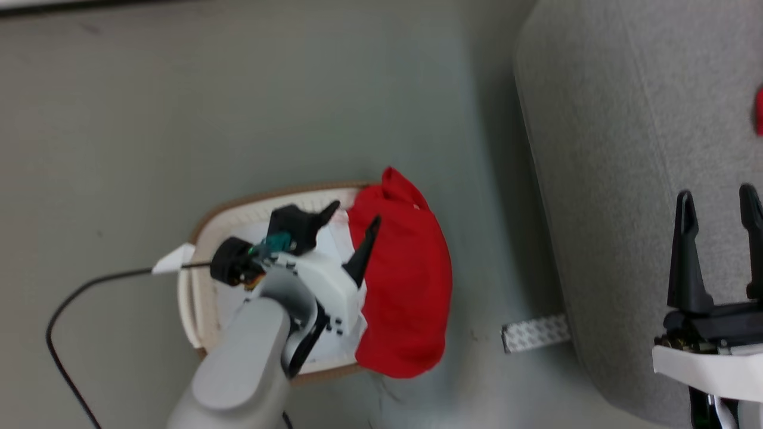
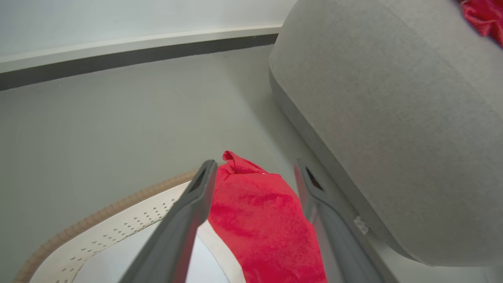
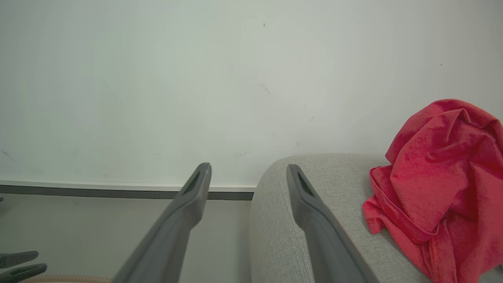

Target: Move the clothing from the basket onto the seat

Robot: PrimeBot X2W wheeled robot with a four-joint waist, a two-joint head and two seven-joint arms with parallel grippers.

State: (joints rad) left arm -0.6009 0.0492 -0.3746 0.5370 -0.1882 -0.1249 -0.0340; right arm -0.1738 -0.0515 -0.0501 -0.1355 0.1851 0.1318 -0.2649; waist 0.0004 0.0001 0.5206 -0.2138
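Two red garments, two resting places. One red garment sits heaped on the right end of the basket and spills over its brown rim toward the grey floor. The second garment lies crumpled on the seat, a light grey sofa standing on the floor near the basket, to the robot's right.

The left hand hangs over the basket, its two dark fingers spread wide, released and grasping nothing. Seen from the left wrist, the red garment fills the gap between those fingers and reaches beyond their tips. Whether either finger touches the cloth cannot be told. Beside the garment, the basket's perforated white wall curves round a pale pad lying inside.

The right hand hovers above the seat, its fingers likewise parted and empty. From the right wrist, the second garment sits off to the right of the fingers, near them but clearly apart, bunched in folds on the woven fabric. One finger stands over the sofa's rounded edge and the other over the floor beside it.

A black cable trails from the left wrist across the floor, passing a small white tag at the basket's left end. A short strip of patterned tape lies on the floor against the foot of the sofa. Behind it all stands a plain pale wall with a dark baseboard along its foot.
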